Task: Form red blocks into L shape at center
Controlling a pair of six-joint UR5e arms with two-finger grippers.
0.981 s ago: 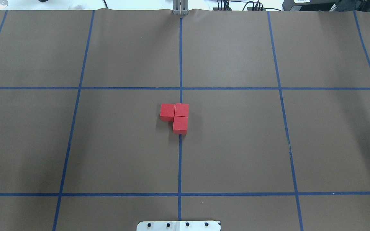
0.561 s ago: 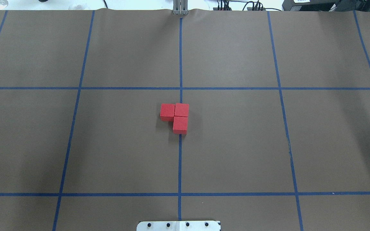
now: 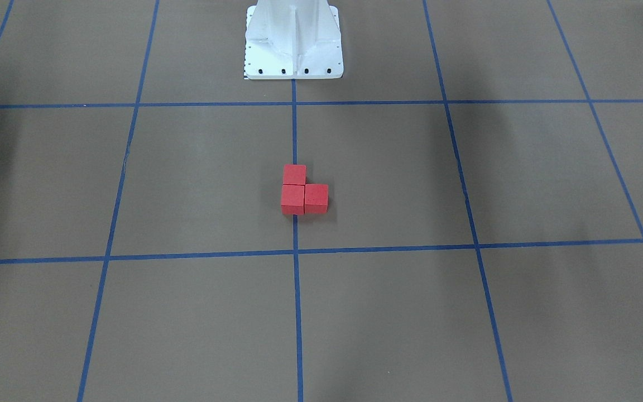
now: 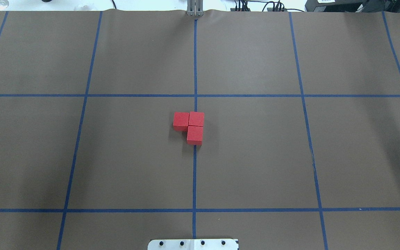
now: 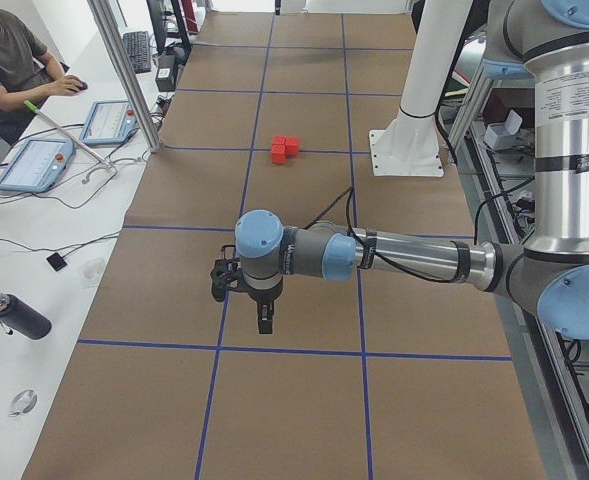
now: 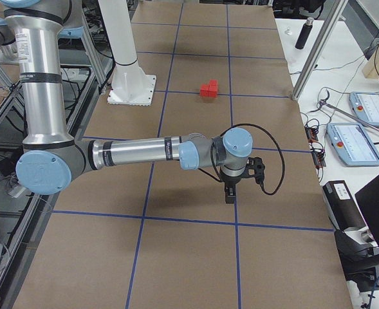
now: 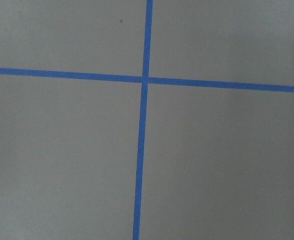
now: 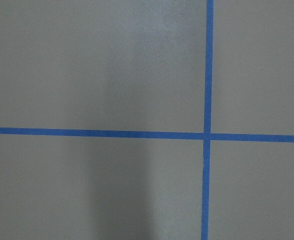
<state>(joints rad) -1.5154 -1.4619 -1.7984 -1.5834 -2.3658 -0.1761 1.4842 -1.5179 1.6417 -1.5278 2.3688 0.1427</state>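
Note:
Three red blocks touch in an L shape on the center blue tape line (image 4: 194, 173) of the brown floor. In the overhead view, one block (image 4: 181, 119) lies left of the corner block (image 4: 196, 118), and one block (image 4: 195, 134) lies nearer the base. The group also shows in the front view (image 3: 302, 192), the left view (image 5: 285, 149) and the right view (image 6: 209, 89). My left gripper (image 5: 265, 320) hangs far from the blocks near the table's left end. My right gripper (image 6: 230, 196) hangs far off near the right end. I cannot tell whether either is open or shut.
The white robot base (image 3: 293, 44) stands behind the blocks on the center line. Metal frame posts (image 5: 124, 75) and operator desks with tablets (image 5: 34, 165) line the far side. A person (image 5: 4, 60) sits at the desk. Both wrist views show only brown floor and tape lines.

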